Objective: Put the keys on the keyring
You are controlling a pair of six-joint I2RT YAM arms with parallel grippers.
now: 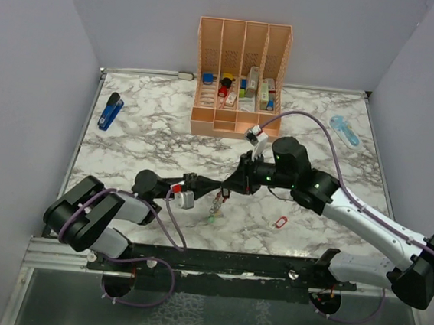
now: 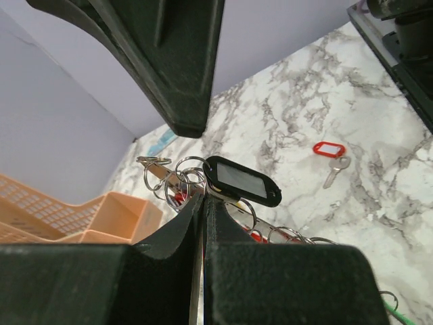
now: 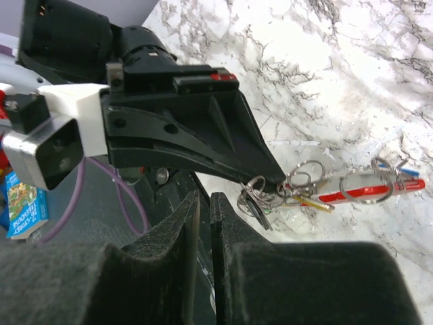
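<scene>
My left gripper (image 1: 211,186) (image 2: 203,203) is shut on the grey metal side of the red keyring (image 3: 365,193), holding it above the marble table's middle. Several split rings, a black tag (image 2: 241,181) and small keys (image 1: 215,206) hang from the keyring. My right gripper (image 1: 228,187) (image 3: 205,200) is just beside the left fingertips (image 3: 267,177). Its jaws stand a narrow slit apart with nothing between them. One more key with a red tag (image 1: 279,221) (image 2: 329,149) lies flat on the table to the right of the grippers.
An orange organiser (image 1: 240,80) (image 2: 101,217) with small items in it stands at the back centre. A blue stapler-like object (image 1: 110,111) lies at the back left. A light-blue item (image 1: 345,130) lies at the back right. Walls close in the table's sides.
</scene>
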